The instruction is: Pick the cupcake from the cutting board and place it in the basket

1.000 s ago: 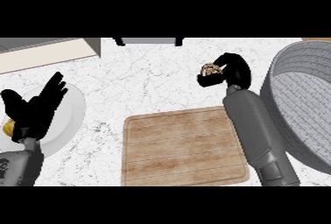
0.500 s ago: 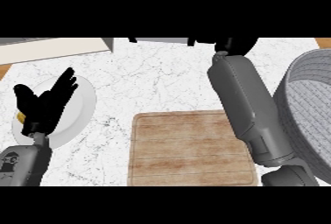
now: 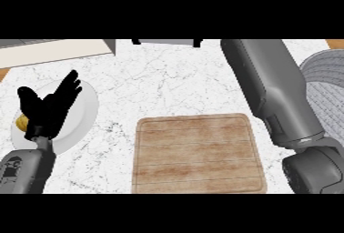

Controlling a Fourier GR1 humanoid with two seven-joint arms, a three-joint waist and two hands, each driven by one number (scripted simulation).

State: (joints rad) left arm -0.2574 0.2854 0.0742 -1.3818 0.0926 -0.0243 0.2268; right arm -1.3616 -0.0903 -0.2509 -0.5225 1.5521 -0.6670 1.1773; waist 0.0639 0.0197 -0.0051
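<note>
- The cutting board, nearest to the robot, lies bare; the cupcake is not on it and shows nowhere in the view.
- The left hand rests with straight, spread fingers over the white plate at the left, just beside a small yellow thing. It is well apart from the work, so I see little risk there.
- The right forearm reaches past the upper edge, so the right hand is hidden; I cannot tell if it holds the cupcake.
- The basket sits at the right edge, just beside that forearm. If the hidden hand carries the cupcake, a swing across could knock the rim. A release made too early would leave the cupcake on the counter.
</note>
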